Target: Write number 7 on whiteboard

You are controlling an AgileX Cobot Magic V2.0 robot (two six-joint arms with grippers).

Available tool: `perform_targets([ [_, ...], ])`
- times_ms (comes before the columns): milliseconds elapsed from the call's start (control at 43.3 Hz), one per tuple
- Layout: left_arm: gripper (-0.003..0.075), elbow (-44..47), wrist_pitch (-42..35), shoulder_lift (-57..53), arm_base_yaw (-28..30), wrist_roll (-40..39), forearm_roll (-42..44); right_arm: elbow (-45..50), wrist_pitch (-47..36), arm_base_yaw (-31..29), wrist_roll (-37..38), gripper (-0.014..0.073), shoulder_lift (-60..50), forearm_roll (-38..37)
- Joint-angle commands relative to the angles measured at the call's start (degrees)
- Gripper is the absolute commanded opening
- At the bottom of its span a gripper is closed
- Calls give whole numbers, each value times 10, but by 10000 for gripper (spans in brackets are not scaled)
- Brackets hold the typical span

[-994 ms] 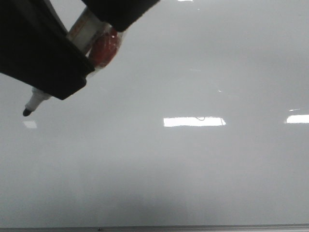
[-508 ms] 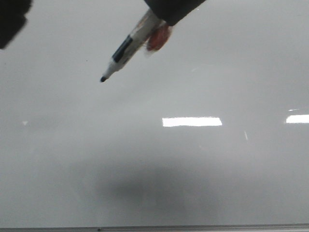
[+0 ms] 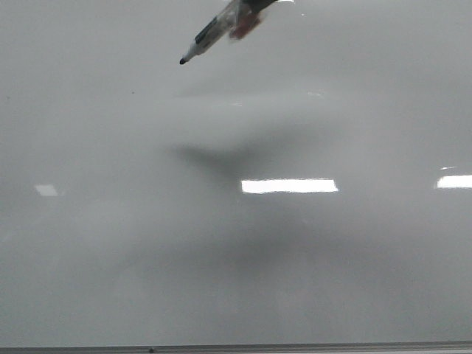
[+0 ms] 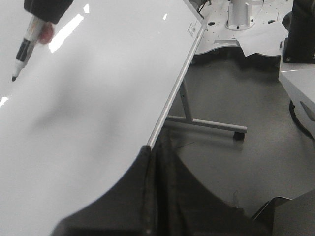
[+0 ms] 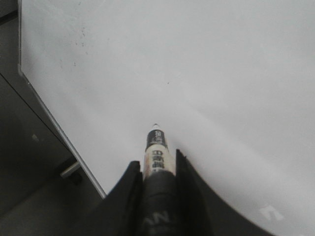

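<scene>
The whiteboard (image 3: pixel 295 265) fills the front view, glossy pale grey, with no marker stroke showing on it; the number 7 is not visible. My right gripper (image 3: pixel 258 4) is at the top edge, shut on a black-tipped marker (image 3: pixel 210 35) whose tip points down-left, above its shadow on the board. The right wrist view shows the marker (image 5: pixel 156 145) clamped between the fingers of the right gripper (image 5: pixel 156 160), tip close to the board (image 5: pixel 221 73). The left wrist view shows the marker (image 4: pixel 27 46) over the board (image 4: pixel 98 98). My left gripper (image 4: pixel 153 150) is shut and empty at the board's edge.
Bright rectangular light reflections (image 3: pixel 289 186) lie on the board. A thin metal edge strip (image 3: pixel 295 345) runs along its near side. Beside the board are its metal stand leg (image 4: pixel 206 123), grey floor (image 4: pixel 236 167) and a robot base plate (image 4: pixel 241 24).
The right gripper and marker have moved up and to the right in the front view, further from the camera. The left gripper's dark shape has left the front view.
</scene>
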Motion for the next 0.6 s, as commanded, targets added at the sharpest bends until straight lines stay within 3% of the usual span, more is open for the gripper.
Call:
perform_targets([
  [0,-20,-15,-41,3,-3,-8,-11,-64,-20,5,-4,-69,41,55],
  [254,-20,-14,-41,3,-3,-8,-11,-168,-11,20,-4,-69,170,78],
  [578,-20,-14,-41,3,-3,-8,-11,-145,-30,-20,-4,-69,157,66],
])
